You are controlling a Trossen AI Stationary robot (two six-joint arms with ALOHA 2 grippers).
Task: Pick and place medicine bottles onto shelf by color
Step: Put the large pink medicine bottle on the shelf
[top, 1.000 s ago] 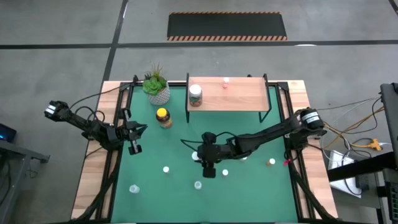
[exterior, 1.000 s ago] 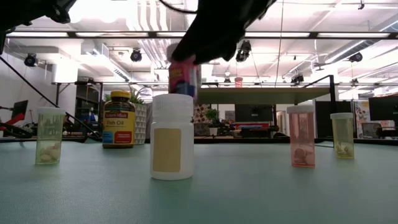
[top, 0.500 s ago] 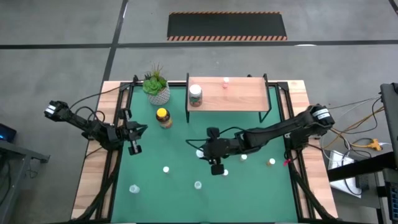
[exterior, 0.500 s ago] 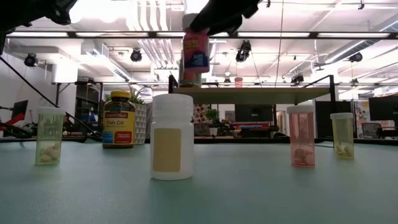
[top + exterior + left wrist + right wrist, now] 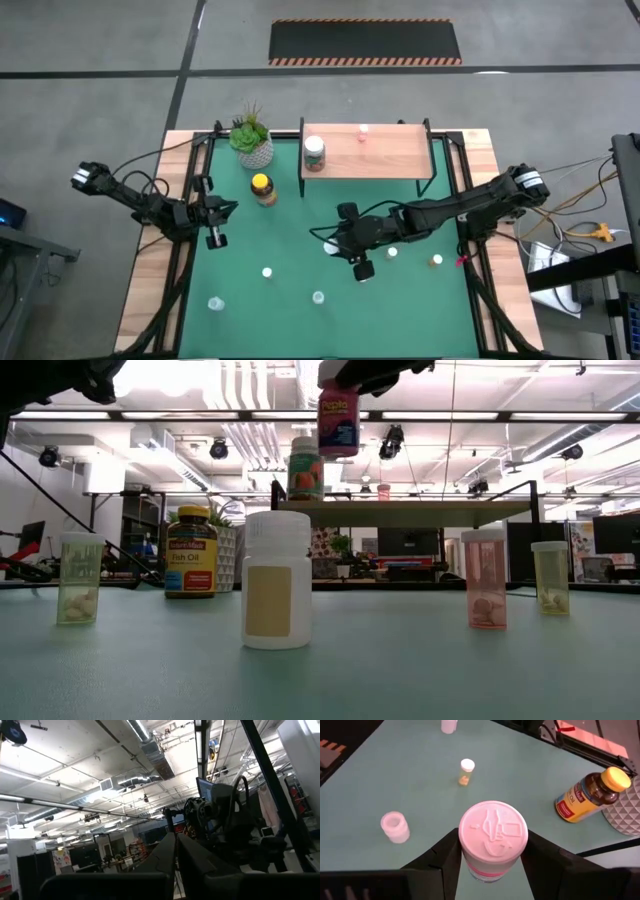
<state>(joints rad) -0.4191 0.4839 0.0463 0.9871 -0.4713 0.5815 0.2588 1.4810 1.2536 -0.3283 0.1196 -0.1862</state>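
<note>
The pink bottle (image 5: 492, 840) is pinched just under its white cap between the fingers of the right tool (image 5: 345, 243), and it hangs clear above the green worktop (image 5: 280, 300), in front of the shelf (image 5: 385, 155). It is judged that the carry to the shelf is in hand. The bottle should be kept upright and raised above the wooden top before being brought over it. It is best set beside the small pink bottle (image 5: 362, 131) already there and apart from the white-capped bottle (image 5: 314, 152) at the shelf's end. The right arm is stretched high above the worktop toward its middle. The left tool (image 5: 216, 222), pressed together and empty, waits well to the side of the shelf.
</note>
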